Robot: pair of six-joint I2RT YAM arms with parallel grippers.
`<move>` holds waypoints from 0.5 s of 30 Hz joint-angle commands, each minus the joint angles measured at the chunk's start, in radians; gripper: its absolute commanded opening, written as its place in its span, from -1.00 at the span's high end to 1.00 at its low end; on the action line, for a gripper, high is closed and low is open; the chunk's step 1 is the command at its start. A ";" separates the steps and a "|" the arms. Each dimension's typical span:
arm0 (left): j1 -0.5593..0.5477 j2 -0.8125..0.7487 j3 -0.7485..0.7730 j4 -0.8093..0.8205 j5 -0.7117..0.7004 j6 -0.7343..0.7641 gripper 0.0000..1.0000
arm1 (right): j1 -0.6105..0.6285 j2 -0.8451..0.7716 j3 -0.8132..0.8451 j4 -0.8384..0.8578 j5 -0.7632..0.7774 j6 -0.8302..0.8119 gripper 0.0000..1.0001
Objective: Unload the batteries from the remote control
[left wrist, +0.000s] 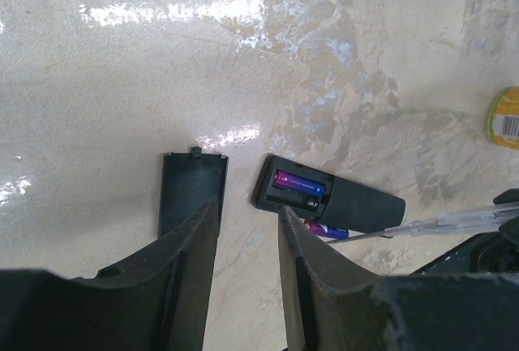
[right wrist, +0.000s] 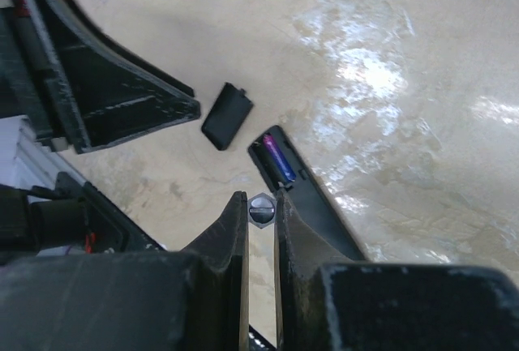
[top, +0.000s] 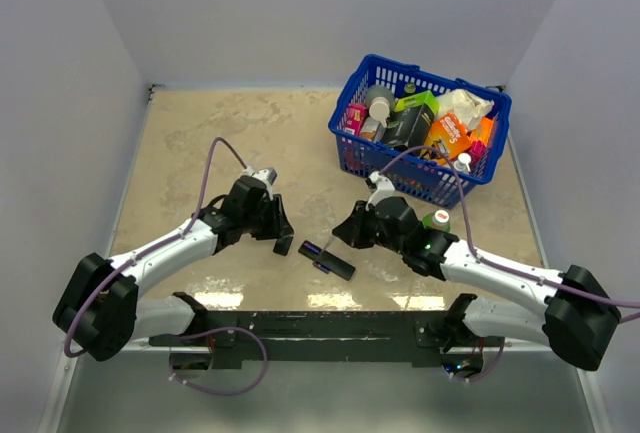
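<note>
Though open: 1 remote [left wrist: 361, 203], 2 batts [left wrist: 300, 180].

The top external camera hangs high behind the base rail [top: 330, 325] at the near edge and looks down and forward over the whole table [top: 200, 133], out to the basket [top: 345, 143] at the far right. The left wrist camera peers close down past the left gripper [left wrist: 248, 205] toward the right, and the right wrist camera close down past the right gripper [right wrist: 259, 197] toward the left. All three share the remote control [top: 335, 263]; both wrist views also share the cover [left wrist: 190, 193] beside it
</note>
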 commanded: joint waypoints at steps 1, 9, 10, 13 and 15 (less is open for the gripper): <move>0.003 -0.021 -0.022 0.063 0.035 -0.031 0.19 | 0.005 -0.031 0.086 0.016 -0.049 -0.035 1.00; -0.001 0.025 -0.093 0.201 0.136 -0.090 0.30 | 0.005 0.017 0.166 0.037 -0.014 -0.264 1.00; -0.001 0.026 -0.099 0.209 0.136 -0.093 0.30 | 0.005 0.025 0.187 0.031 -0.014 -0.303 1.00; -0.009 0.020 -0.113 0.218 0.139 -0.093 0.30 | 0.003 0.041 0.209 0.028 -0.017 -0.371 1.00; -0.011 0.017 -0.119 0.218 0.139 -0.093 0.30 | 0.003 0.050 0.214 0.037 -0.034 -0.397 1.00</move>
